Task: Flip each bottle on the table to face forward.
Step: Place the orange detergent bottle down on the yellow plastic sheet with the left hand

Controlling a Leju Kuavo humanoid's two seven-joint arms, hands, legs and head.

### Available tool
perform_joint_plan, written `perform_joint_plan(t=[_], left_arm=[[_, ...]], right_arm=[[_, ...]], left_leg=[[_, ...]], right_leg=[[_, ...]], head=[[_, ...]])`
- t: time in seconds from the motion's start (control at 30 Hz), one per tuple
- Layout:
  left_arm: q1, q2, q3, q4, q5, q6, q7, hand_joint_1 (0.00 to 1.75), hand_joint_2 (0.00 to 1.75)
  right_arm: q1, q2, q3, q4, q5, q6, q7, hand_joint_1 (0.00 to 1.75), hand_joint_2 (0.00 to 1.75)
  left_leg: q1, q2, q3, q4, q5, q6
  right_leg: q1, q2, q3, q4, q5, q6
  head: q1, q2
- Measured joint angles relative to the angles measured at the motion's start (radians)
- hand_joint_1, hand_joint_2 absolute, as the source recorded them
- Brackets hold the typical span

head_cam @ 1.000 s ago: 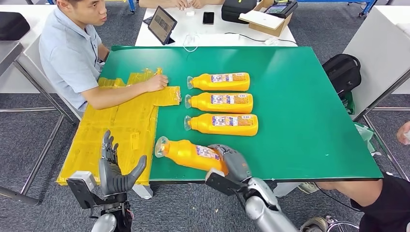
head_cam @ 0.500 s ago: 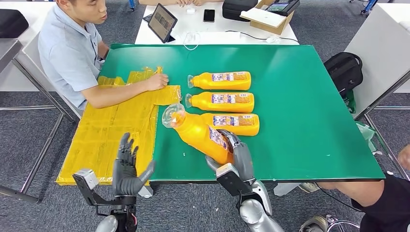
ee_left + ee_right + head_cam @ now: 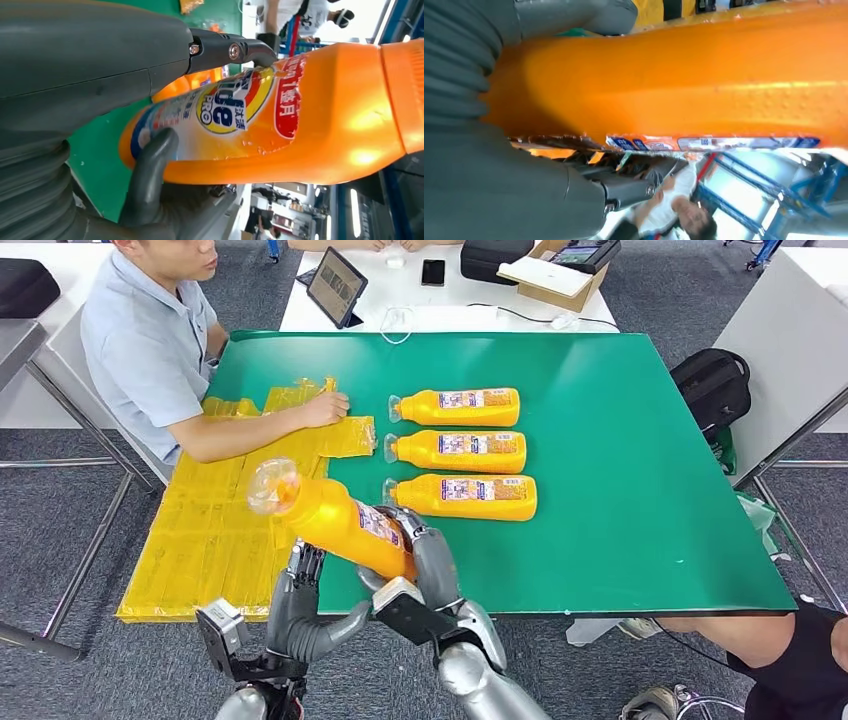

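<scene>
Lifted leftward, smooth orange bottle [image 3: 335, 522] sits in the right robot hand.

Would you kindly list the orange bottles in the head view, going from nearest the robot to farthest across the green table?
Orange plastic bottle held up by the robot's right hand → nearest orange bottle lying on the green table → middle lying orange bottle → farthest lying orange bottle.
</scene>
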Motion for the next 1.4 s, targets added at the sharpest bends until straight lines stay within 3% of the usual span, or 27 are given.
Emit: perform_joint_plan(t=[0.3, 0.53, 1.03, 1.07, 1.17, 1.2, 1.23, 1.37, 1.4], left_arm=[[-0.028, -0.001, 0.017, 0.025, 0.118, -0.048, 0.074, 0.00, 1.75], [-0.036, -0.006, 0.030, 0.030, 0.196, -0.033, 0.111, 0.00, 1.75], [-0.024, -0.007, 0.032, 0.008, 0.205, 0.023, 0.077, 0.02, 1.75], [-0.024, -0.007, 0.032, 0.008, 0.201, 0.028, 0.074, 0.18, 1.75], [-0.027, -0.007, 0.034, 0.008, 0.200, 0.041, 0.071, 1.39, 1.75], [-0.028, -0.007, 0.035, 0.007, 0.208, 0.042, 0.073, 1.66, 1.75], [-0.029, -0.007, 0.037, 0.007, 0.219, 0.040, 0.076, 1.74, 1.75], [-0.030, -0.007, 0.052, 0.002, 0.289, -0.007, 0.097, 1.75, 1.75], [-0.031, -0.006, 0.055, 0.002, 0.308, -0.024, 0.103, 1.75, 1.75]], right_arm=[[-0.039, 0.042, 0.085, 0.080, 0.042, -0.067, -0.013, 1.75, 1.75], [-0.045, 0.052, 0.145, 0.119, 0.029, -0.087, -0.020, 1.75, 1.75], [-0.059, 0.065, 0.182, 0.175, -0.028, -0.086, -0.049, 1.74, 1.75], [-0.060, 0.065, 0.183, 0.176, -0.028, -0.085, -0.049, 1.66, 1.75], [-0.065, 0.066, 0.188, 0.182, -0.025, -0.080, -0.042, 0.42, 1.75], [-0.067, 0.065, 0.192, 0.184, -0.018, -0.079, -0.036, 0.07, 1.75], [-0.068, 0.065, 0.197, 0.187, -0.007, -0.078, -0.029, 0.00, 1.75], [-0.072, 0.053, 0.215, 0.197, 0.049, -0.090, -0.023, 0.00, 0.00], [-0.073, 0.046, 0.217, 0.196, 0.061, -0.099, -0.032, 0.00, 0.00]], left_leg=[[0.000, 0.000, -0.001, 0.000, 0.000, 0.000], [0.000, 0.000, -0.001, 0.000, 0.000, 0.000], [0.000, 0.000, -0.001, 0.000, 0.000, 0.000], [0.000, 0.000, -0.001, 0.000, 0.000, 0.000], [0.000, 0.000, -0.001, 0.000, 0.000, 0.000], [0.000, 0.000, -0.001, 0.000, 0.000, 0.000], [0.000, 0.000, -0.001, 0.000, 0.000, 0.000], [0.000, 0.000, -0.001, 0.000, 0.000, 0.000], [0.000, 0.000, -0.001, 0.000, 0.000, 0.000]], right_leg=[[0.000, 0.000, -0.001, 0.000, 0.000, 0.000], [0.000, 0.000, -0.002, 0.000, 0.000, 0.000], [0.000, 0.000, -0.002, 0.000, 0.000, 0.000], [0.000, 0.000, -0.002, 0.000, 0.000, 0.000], [0.000, 0.000, -0.002, 0.000, 0.000, 0.000], [0.000, 0.000, -0.002, 0.000, 0.000, 0.000], [0.000, 0.000, -0.002, 0.000, 0.000, 0.000], [0.000, 0.000, -0.002, 0.000, 0.000, 0.000], [0.000, 0.000, -0.002, 0.000, 0.000, 0.000]], head=[[0.000, 0.000], [0.000, 0.000], [0.000, 0.000], [0.000, 0.000], [0.000, 0.000], [0.000, 0.000], [0.000, 0.000], [0.000, 0.000], [0.000, 0.000]])
